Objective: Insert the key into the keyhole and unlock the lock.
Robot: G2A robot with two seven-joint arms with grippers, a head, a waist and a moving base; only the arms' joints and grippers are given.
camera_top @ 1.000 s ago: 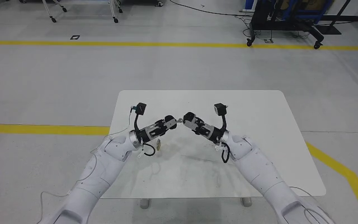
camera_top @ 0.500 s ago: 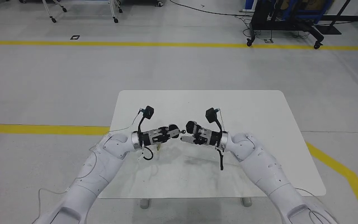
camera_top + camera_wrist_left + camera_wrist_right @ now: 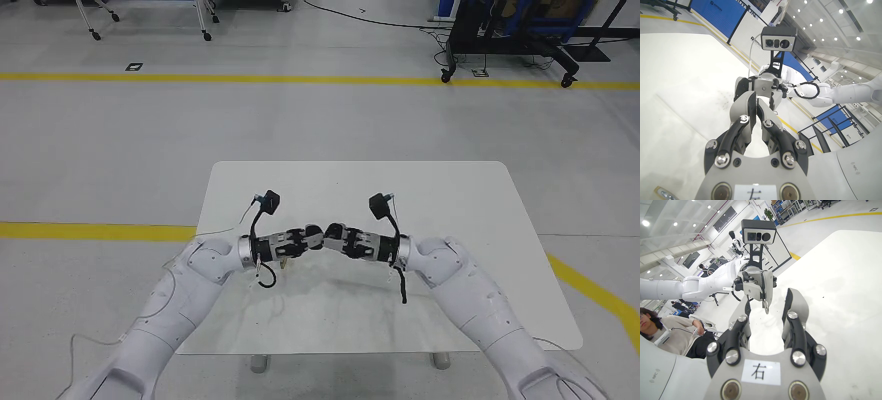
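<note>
Over the last second both grippers have been lowered a little over the white rectangular table, and the gap between the claws has been closed. The left gripper is now set between the fingers of the right gripper. This is judged to be a mid-air handover of the small silver metal key, so insertion is not yet begun. The key is pinched at the tips of the left claw, which is pressed together on it, and a rounded end with a hole hangs down. The right claw is spread wide to either side and nothing is gripped by it. The small brass-coloured lock is left lying on the table beneath the left forearm, apart from the key. Both forearms are held level, meeting tip to tip above the table's middle.
</note>
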